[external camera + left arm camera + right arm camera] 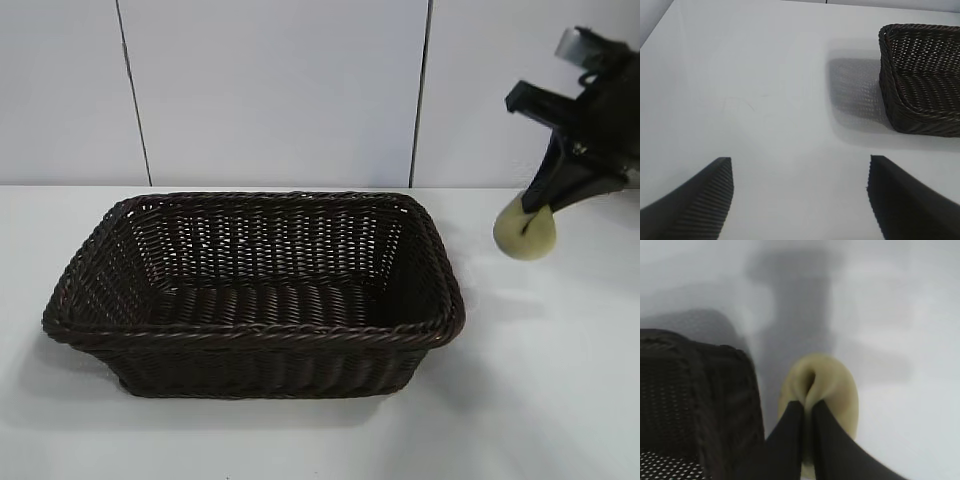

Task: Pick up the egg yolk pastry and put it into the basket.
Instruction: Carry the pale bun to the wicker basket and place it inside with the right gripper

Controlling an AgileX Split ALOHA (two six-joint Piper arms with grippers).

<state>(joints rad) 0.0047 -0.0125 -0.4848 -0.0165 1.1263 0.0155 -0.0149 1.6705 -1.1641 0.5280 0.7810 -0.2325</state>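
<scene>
White table [560, 400]; pale panelled wall [280, 90] behind.

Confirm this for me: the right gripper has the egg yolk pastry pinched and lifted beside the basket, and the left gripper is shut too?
Not quite. The right gripper does pinch the egg yolk pastry beside the basket, but the left gripper is open: the left wrist view shows its fingers spread wide over bare table.

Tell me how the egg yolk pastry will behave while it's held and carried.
Probably soft: the egg yolk pastry creases inward where the right gripper pinches it. Likely light, hanging from that narrow pinch. Its round puck shape may roll if dropped on edge.
</scene>
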